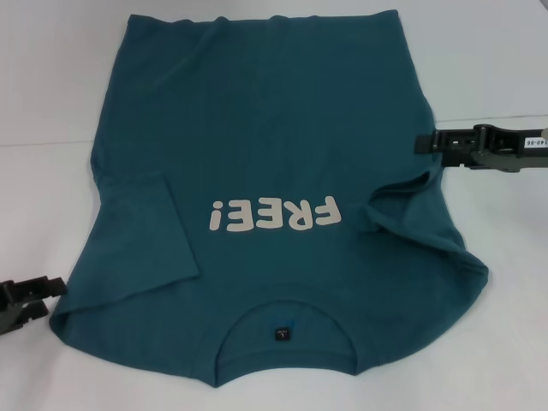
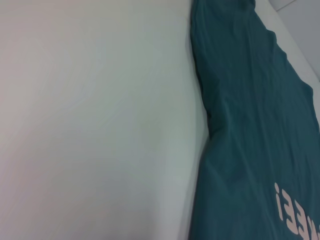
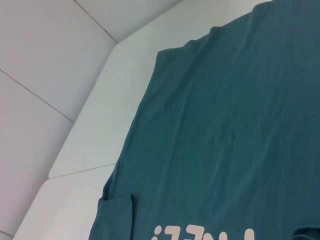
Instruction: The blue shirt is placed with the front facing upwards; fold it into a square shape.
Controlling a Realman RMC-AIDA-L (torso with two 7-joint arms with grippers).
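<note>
The fingers of the right gripper (image 1: 425, 142) are seen from the side at the right-hand edge of the blue shirt (image 1: 265, 145), and whether they are apart or together cannot be told; the tip lies at or just over the cloth edge, above the right sleeve (image 1: 411, 205), which is folded inward and rumpled. The black body of that gripper extends out toward the right edge of the bench (image 1: 514, 282). The left gripper (image 1: 34, 295) is seen near the left edge of the bench toward its near corner, just beside the shirt's left shoulder edge, and no cloth is seen between its fingers; their spacing cannot be told either. The shirt is spread flat across the middle of the white bench, front side up, with the collar (image 1: 282, 321) toward the near edge and the hem toward the far edge. The cream "FREE!" lettering (image 1: 272, 214) is seen upside down on the chest, and 1 small black tag (image 1: 281, 334) is seen inside the collar. The left sleeve (image 1: 141, 235) is folded in over the body. In the left wrist view, bare bench (image 2: 90, 125) is shown beside the shirt's side edge (image 2: 250, 125).
</note>
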